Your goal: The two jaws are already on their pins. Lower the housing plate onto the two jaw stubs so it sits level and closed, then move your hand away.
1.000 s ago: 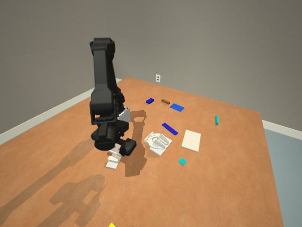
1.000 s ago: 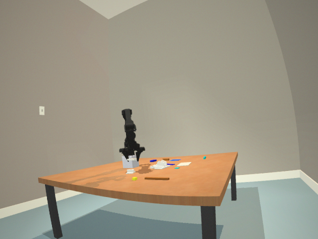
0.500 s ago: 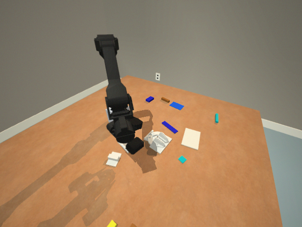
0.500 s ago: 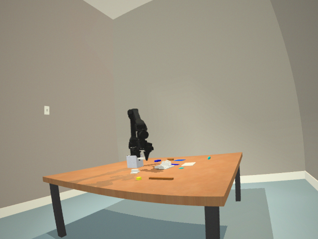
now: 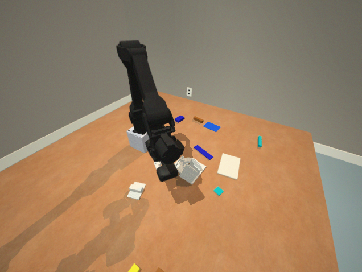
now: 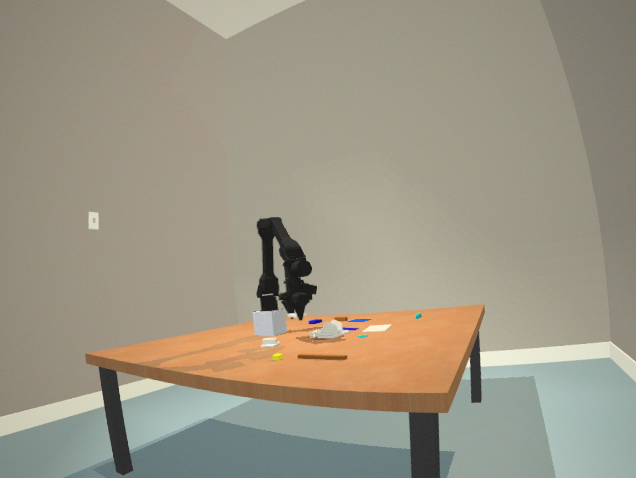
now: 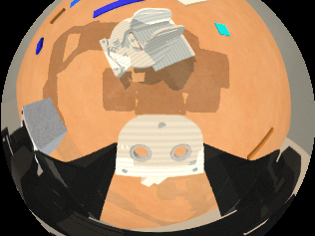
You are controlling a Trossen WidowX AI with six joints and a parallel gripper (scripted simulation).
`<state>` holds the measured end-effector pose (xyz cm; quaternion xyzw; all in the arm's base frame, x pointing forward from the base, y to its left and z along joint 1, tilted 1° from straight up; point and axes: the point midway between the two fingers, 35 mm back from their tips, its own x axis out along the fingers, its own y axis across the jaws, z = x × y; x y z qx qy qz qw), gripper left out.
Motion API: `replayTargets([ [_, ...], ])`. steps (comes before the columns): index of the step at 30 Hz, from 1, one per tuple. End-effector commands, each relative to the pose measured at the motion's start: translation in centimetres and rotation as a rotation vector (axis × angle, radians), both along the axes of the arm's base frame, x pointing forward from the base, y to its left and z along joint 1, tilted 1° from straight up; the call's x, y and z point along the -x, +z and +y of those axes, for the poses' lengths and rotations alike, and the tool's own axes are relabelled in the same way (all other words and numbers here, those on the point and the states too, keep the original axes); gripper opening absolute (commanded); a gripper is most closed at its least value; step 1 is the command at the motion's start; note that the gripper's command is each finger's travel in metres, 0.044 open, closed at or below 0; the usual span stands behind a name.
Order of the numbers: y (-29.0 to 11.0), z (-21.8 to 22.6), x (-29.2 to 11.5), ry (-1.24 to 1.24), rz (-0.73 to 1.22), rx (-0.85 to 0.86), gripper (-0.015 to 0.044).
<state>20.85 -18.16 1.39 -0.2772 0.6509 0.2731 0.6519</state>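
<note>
We see the wooden table [image 5: 263,210] [image 6: 308,372] [image 7: 85,99], with the black arm [image 5: 149,85] [image 6: 267,256] rising from a pale grey box [image 5: 137,141] [image 6: 269,323] [image 7: 45,123] and bending down. Our gripper [image 5: 160,166] [image 6: 300,308] [image 7: 158,148] is pinching the housing plate [image 5: 157,164] [image 6: 293,315] [image 7: 160,135], its fingers fairly wide apart, one at each side of the plate. The plate, with two large round holes, sits between them, up off the table.

The white base [image 5: 191,172] [image 6: 329,331] [image 7: 176,55] lies beyond the plate in our wrist view, apart from it; its curved upright pieces stand uncovered. The cream sheet [image 5: 229,165] [image 6: 377,327] lies near the base, and the long brown bar [image 6: 322,356] [image 7: 261,143] is farther off.

The small white stand [image 5: 136,190] [image 6: 269,342] rests on the other side of the gripper from the base. We have a dark blue strip [image 5: 203,152] [image 6: 350,328] [image 7: 120,4] near the base, and smallest, a cyan tile [image 5: 218,190] [image 6: 362,336] [image 7: 222,29] near the cream sheet.
</note>
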Motion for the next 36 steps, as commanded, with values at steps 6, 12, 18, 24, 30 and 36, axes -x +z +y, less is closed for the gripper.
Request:
replayTargets([
  [6, 0.1, 2.4, -1.4, -0.218, -0.009, -0.004, 0.0351],
  [12, 0.1, 3.9, -2.1, -0.36, -0.01, -0.007, 0.0351],
  [18, 0.1, 5.5, -2.8, -0.501, -0.01, -0.01, 0.0351],
  [24, 0.1, 7.1, -3.3, -0.643, -0.01, -0.013, 0.0351],
  [30, 0.1, 8.8, -3.7, -0.784, -0.009, -0.016, 0.0351],
  [36, 0.0, 10.4, -4.0, -0.926, -0.008, -0.019, 0.0351],
])
